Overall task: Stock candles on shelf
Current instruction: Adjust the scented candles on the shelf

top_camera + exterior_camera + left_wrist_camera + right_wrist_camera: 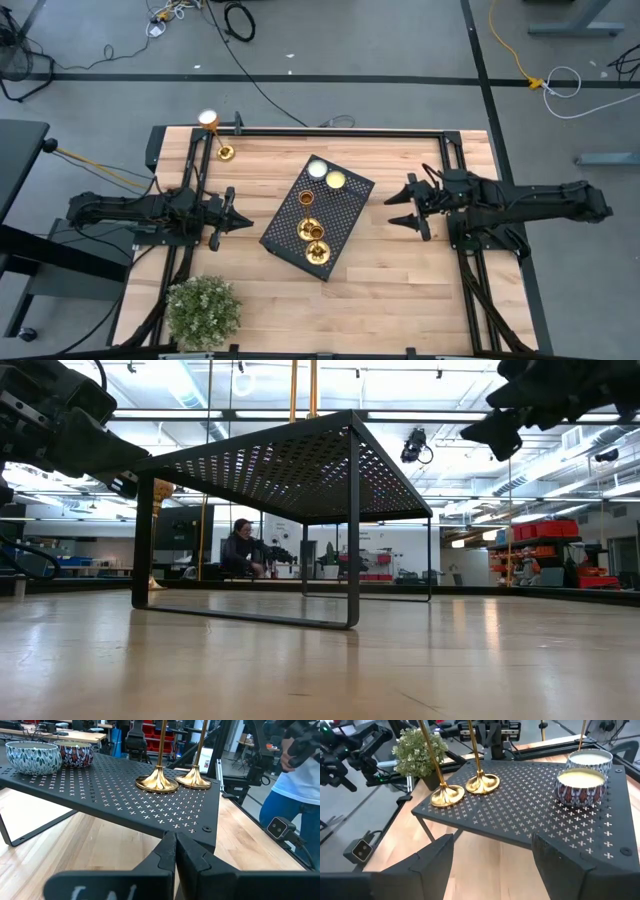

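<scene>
The shelf (318, 217) sits at a slant in the middle of the wood table (400, 300). It is black metal, flat on top, full of little cross-shaped holes, and stands on thin legs.

Two gold candles (311, 228) stand side by side on the near end of the shelf. Their round bases are wide and shiny, so the thin stems can stay up. Two tin candles (327, 175) with pale wax tops sit on the far end, so there is a bare patch between the pairs.

A third gold candle (214, 137) stands alone on the table's far left corner, well apart from the shelf. It is not stocked yet, I think.

The left gripper (240, 222) is clenched and holds nothing. It points at the shelf from the left. The right gripper (397, 210) is spread wide and holds nothing. It waits just right of the shelf.

A bushy green plant (203, 310) sits near the left front corner.
</scene>
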Robot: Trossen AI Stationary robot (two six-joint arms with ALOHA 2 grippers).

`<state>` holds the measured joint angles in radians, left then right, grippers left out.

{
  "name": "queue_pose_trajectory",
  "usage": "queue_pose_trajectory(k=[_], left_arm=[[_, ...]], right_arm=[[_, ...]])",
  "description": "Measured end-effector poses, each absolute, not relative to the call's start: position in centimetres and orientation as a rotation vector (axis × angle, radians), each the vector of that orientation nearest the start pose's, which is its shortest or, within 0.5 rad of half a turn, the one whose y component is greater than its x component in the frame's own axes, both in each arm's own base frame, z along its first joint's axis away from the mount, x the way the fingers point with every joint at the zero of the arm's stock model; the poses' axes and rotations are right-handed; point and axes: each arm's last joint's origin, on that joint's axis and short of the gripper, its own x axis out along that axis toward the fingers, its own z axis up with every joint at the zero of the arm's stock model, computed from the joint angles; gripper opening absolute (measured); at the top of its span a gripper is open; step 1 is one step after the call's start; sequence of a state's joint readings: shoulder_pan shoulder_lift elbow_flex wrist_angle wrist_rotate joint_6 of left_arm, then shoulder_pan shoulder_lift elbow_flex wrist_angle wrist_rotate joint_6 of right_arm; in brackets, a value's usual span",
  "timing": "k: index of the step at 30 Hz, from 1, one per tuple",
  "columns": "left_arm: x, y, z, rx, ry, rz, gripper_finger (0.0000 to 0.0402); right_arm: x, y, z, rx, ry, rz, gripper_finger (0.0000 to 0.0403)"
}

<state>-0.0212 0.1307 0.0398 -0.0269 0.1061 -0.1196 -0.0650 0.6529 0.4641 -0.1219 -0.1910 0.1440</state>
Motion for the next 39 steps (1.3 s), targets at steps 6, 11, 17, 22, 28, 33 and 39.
queue_pose_trajectory(k=[6, 11, 17, 22, 28, 33, 39], left_arm=[[10.3, -0.5, 16.4, -0.124, 0.125, -0.120, 0.0014], [10.3, -0.5, 16.4, -0.124, 0.125, -0.120, 0.0014], [10.3, -0.5, 16.4, -0.124, 0.125, -0.120, 0.0014], [10.3, -0.5, 16.4, -0.124, 0.125, -0.120, 0.0014], [10.3, -0.5, 16.4, -0.124, 0.125, -0.120, 0.0014], [10.3, -0.5, 16.4, -0.124, 0.125, -0.120, 0.0014], [10.3, -0.5, 16.4, -0.124, 0.125, -0.120, 0.0014]], right_arm=[[14.6, -0.4, 24.0, 0.173, 0.292, 0.103, 0.0268], [14.2, -0.7, 23.3, 0.129, 0.283, 0.087, 0.0268], [13.6, -1.1, 22.7, 0.078, 0.226, 0.065, 0.0268], [13.2, -1.1, 22.8, 0.074, 0.190, 0.069, 0.0268], [13.2, -1.0, 22.8, 0.103, 0.191, 0.070, 0.0268], [13.3, -1.0, 22.9, 0.114, 0.196, 0.069, 0.0268], [14.1, -1.1, 25.4, 0.114, 0.198, 0.070, 0.0268]])
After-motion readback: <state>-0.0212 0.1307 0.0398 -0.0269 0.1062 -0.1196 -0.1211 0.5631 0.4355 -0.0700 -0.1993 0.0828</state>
